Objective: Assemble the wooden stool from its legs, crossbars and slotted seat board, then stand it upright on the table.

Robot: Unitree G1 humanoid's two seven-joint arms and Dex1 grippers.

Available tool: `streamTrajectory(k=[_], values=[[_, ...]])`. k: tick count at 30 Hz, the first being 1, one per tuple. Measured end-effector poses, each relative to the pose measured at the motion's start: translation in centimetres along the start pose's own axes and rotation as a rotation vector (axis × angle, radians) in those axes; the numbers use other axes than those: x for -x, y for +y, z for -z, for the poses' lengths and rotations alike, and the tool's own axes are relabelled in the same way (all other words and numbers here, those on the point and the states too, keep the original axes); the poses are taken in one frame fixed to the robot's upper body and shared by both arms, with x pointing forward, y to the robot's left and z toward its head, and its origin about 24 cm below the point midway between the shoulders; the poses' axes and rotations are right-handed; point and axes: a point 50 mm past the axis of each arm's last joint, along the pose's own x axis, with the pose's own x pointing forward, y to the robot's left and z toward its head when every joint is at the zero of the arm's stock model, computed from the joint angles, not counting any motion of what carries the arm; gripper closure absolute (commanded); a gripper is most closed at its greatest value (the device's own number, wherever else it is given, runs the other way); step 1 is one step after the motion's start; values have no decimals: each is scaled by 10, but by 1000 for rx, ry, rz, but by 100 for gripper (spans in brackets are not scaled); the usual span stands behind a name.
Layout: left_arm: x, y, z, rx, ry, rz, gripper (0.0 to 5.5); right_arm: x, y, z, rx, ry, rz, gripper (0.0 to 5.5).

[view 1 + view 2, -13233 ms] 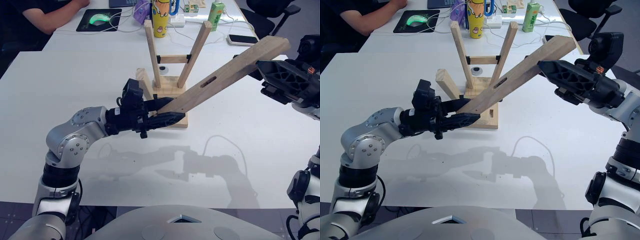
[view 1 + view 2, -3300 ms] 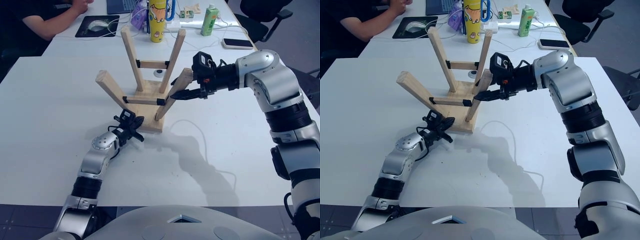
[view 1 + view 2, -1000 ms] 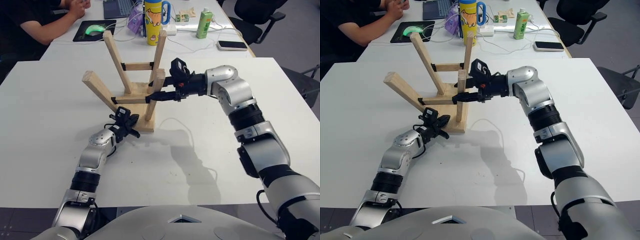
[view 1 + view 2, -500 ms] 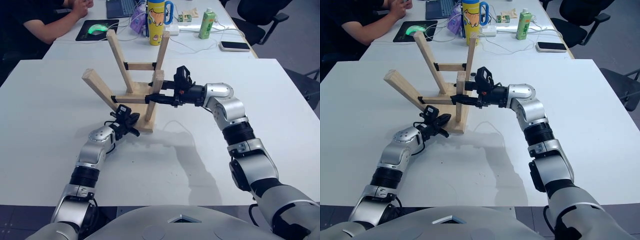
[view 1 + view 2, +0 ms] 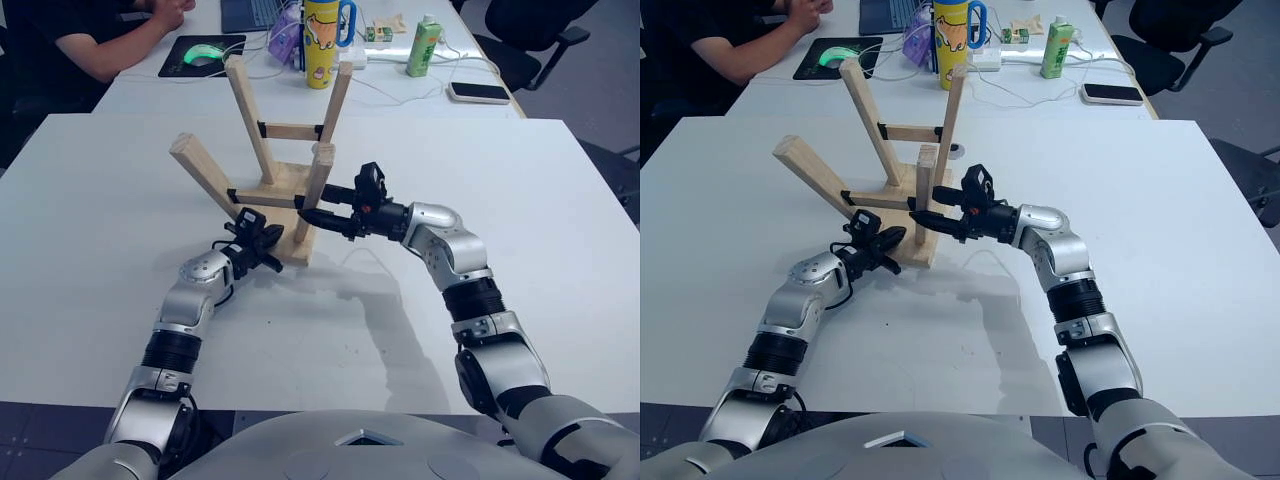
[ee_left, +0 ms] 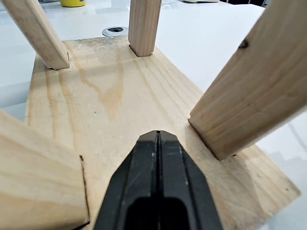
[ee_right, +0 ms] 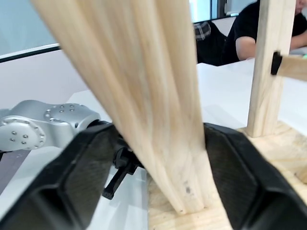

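The wooden stool (image 5: 262,188) stands inverted on the table (image 5: 110,180), seat board (image 6: 110,91) down, as the left gripper (image 5: 270,241), fingers together, pins the board's near edge while the right gripper (image 5: 309,214), clamped round the nearest leg (image 5: 320,170), has slid down toward its socket, likely seating the last leg before flipping.

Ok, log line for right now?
stool: upside down, seat board on table | left pincer: shut, tips at seat board | right pincer: clamped on near leg by its base

stool (image 5: 283,180): pale bare wood, grainy, matt | table (image 5: 560,200): white, smooth, faint sheen | left claw (image 6: 157,136): black matt plastic
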Motion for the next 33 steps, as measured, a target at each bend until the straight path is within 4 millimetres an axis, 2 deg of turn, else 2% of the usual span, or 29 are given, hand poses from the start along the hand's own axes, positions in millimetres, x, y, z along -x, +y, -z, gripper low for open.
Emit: streamTrajectory(k=[2,5,7,9,11,13,16,20,22,23,25,26,27,28,30,31,33], values=[[0,-1,-1,-1,-6,2,550,3,1,3,-2,8,4,174],[-2,-2,-1,3,-15,7,550,20,1,16,10,99,16,174],[-5,-2,-2,9,-18,9,550,48,-1,33,6,195,66,205],[-6,-2,-2,11,-18,8,550,71,-6,31,-26,211,131,240],[-6,-1,-3,12,-22,4,550,80,-7,1,-65,84,146,275],[-6,-1,-4,9,-31,3,550,73,-3,-46,-73,-112,86,307],[-6,-1,-5,4,-39,6,550,58,10,-100,-75,-325,-28,351],[-8,-1,-6,1,-39,8,550,36,43,-183,-21,-623,-185,419],[-9,-2,-6,1,-39,12,550,32,65,-231,28,-796,-262,454],[-9,-2,-6,1,-37,13,550,34,73,-248,40,-866,-293,471],[-10,-1,-6,2,-35,13,550,35,86,-265,21,-952,-336,502],[-10,-1,-6,2,-35,13,550,30,89,-263,1,-939,-340,525],[-10,-1,-6,3,-34,12,550,18,90,-253,-40,-874,-332,542],[-10,-1,-6,2,-36,13,550,0,88,-230,-97,-743,-303,549],[-10,-2,-9,-6,-48,18,550,-31,78,-170,-212,-454,-212,549],[-11,-3,-10,-10,-51,23,550,-42,70,-119,-277,-250,-117,549],[-14,-7,-11,-3,-54,40,550,-51,77,-58,-330,-2,-65,549]])
